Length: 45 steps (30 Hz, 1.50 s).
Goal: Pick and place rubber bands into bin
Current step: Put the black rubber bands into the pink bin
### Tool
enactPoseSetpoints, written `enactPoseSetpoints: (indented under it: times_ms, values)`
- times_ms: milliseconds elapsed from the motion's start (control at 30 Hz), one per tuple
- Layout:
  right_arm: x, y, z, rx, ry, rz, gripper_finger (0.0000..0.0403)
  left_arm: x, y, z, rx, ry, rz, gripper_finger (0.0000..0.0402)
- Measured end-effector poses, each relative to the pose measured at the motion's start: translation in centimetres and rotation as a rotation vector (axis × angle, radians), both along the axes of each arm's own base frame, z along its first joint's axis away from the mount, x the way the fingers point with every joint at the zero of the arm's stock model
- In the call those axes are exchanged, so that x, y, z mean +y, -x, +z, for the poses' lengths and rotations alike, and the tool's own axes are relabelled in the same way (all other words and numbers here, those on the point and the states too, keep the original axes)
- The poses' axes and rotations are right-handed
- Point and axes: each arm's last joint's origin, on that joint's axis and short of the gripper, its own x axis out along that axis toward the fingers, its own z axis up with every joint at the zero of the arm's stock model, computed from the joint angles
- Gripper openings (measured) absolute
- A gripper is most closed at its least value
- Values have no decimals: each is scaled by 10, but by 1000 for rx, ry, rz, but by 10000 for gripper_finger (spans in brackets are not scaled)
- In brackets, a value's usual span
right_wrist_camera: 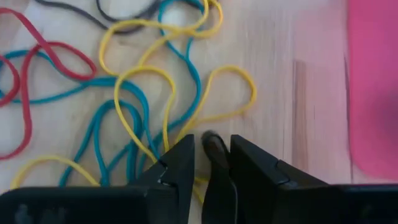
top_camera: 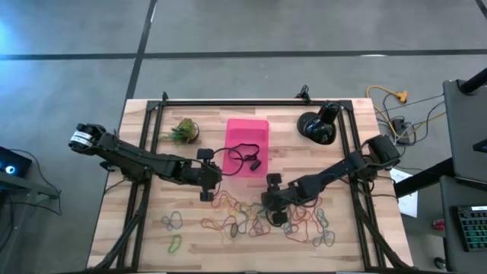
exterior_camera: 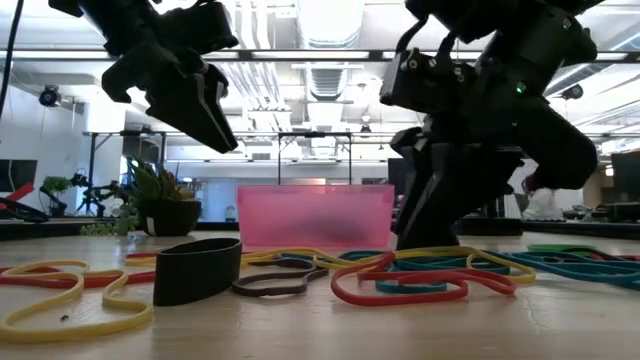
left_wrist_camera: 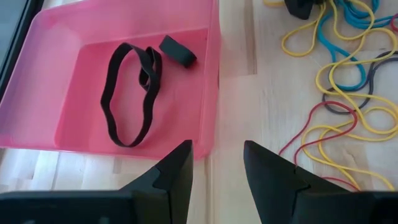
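The pink bin (top_camera: 247,125) stands at the table's middle far part, with a long black band (left_wrist_camera: 127,93) and a short wide black one (left_wrist_camera: 177,51) lying on its floor. Many coloured rubber bands (top_camera: 251,221) lie tangled on the wood nearer the front edge. My left gripper (left_wrist_camera: 217,165) hangs open above the table beside the bin's near corner, with nothing between its fingers. My right gripper (right_wrist_camera: 212,162) is down among the bands (right_wrist_camera: 143,106), its fingers close together around a dark band (right_wrist_camera: 214,146). My right gripper has the looped end of a dark rubber band (right_wrist_camera: 216,144) between its two fingers. The fingers slant down from above and reach the tabletop. The rest of that band is hidden under the gripper. It lies low on the wood among yellow and blue bands.
A small green plant (top_camera: 181,131) stands left of the bin and a round black object (top_camera: 318,125) to its right. A wide black band (exterior_camera: 198,270) stands on edge near the front. Black frame rails (top_camera: 251,103) run along the table's far edge and sides.
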Motion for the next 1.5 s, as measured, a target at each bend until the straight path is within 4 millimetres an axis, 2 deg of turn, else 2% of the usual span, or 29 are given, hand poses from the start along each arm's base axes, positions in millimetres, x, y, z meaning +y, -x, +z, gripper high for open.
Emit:
enactPoseSetpoints:
  times_ms: [267, 567, 667, 867, 1100, 1300, 1500]
  values:
    - [-2, 2, -2, 28, 11, -6, 89, 0, 0, 0, 1, 0, 0, 128]
    - [0, -2, 4, 18, 48, 58, 17, 0, 0, 0, 1, 0, 0, 128]
    - [2, -7, 9, -1, 53, 74, 11, 0, 0, -1, 2, 0, 0, 128]
    - [5, -17, 28, -12, 97, 121, 9, 0, 0, -1, 2, 0, 0, 128]
    - [5, -33, 63, -41, 316, 110, 9, 0, 0, -1, 2, 0, 0, 128]
    - [-7, -45, 91, -77, 602, 10, 9, 0, 0, -1, 2, 0, 0, 128]
    - [-40, -56, 98, -69, 609, -86, 9, 0, 2, -4, 13, -3, 0, 128]
